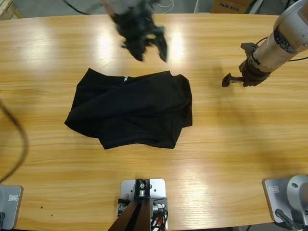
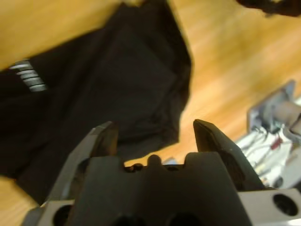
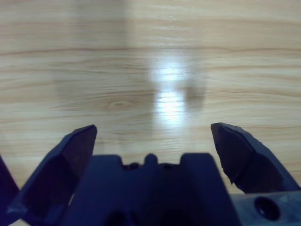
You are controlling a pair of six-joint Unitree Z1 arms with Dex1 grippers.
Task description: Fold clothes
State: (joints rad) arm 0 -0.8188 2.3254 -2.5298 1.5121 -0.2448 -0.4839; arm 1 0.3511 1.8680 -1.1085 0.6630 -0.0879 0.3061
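The clothes are one black shirt (image 1: 132, 108) lying folded and rumpled in the middle of the table, with a small white label (image 1: 126, 78) near its far edge. In the left wrist view the shirt (image 2: 94, 89) fills the upper left, its white label (image 2: 29, 75) at the left. My left gripper (image 1: 147, 48) hangs open above the table just beyond the shirt's far edge, holding nothing (image 2: 155, 134). My right gripper (image 1: 236, 78) is open over bare wood at the right, well away from the shirt (image 3: 153, 141).
The wooden table (image 1: 231, 144) stretches wide on all sides of the shirt. A black cable (image 1: 17, 139) curves along the left edge. A cardboard box (image 1: 228, 6) stands beyond the table's far edge.
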